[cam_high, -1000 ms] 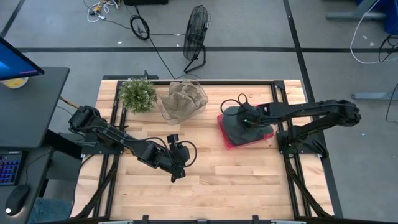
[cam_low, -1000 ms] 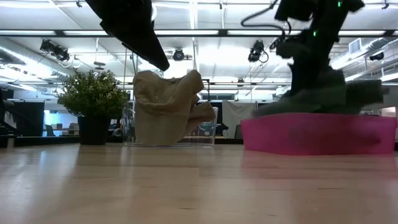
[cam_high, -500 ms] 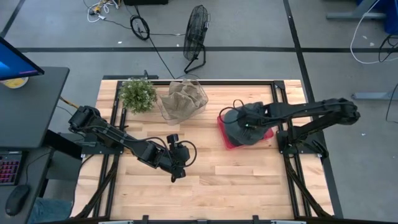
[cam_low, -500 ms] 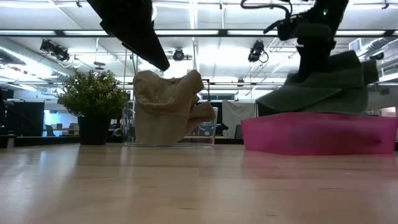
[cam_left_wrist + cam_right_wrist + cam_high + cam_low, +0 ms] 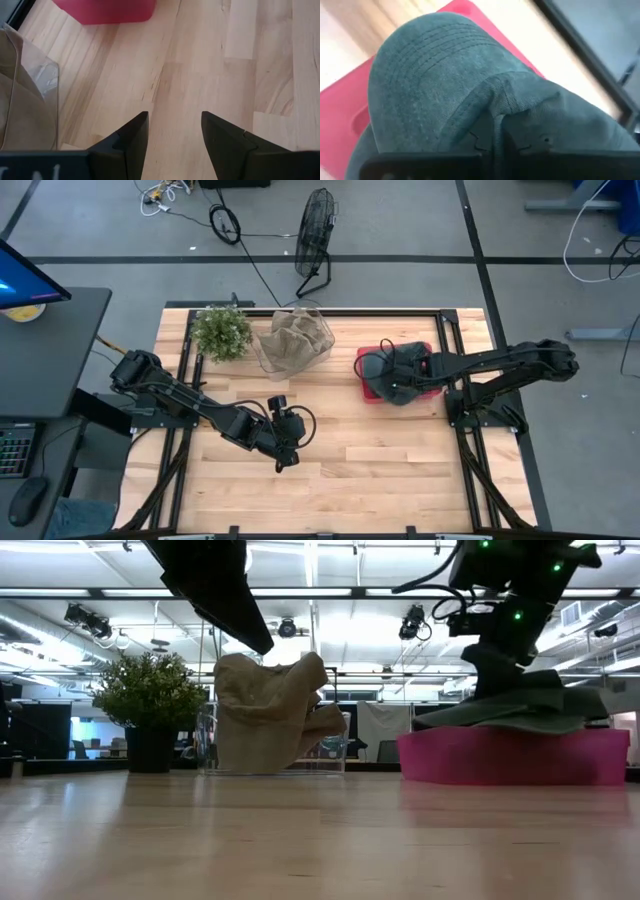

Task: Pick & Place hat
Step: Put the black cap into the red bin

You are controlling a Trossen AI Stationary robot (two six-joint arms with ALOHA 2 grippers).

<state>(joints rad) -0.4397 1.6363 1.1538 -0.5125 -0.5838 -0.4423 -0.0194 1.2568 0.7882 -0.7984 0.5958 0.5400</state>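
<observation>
Over the pink tray [image 5: 370, 392], right hand [image 5: 397, 380] pinches the dark green hat [image 5: 445, 85], fingers closed on its fabric. Left hand [image 5: 172, 145] hovers mid-counter [image 5: 400, 470], fingers apart, empty.

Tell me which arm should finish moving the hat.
Right. The right gripper is already shut on the dark hat, holding it over the pink tray. The left gripper hangs open above bare wood near the table's middle, well away from the hat, and holds nothing.
</observation>
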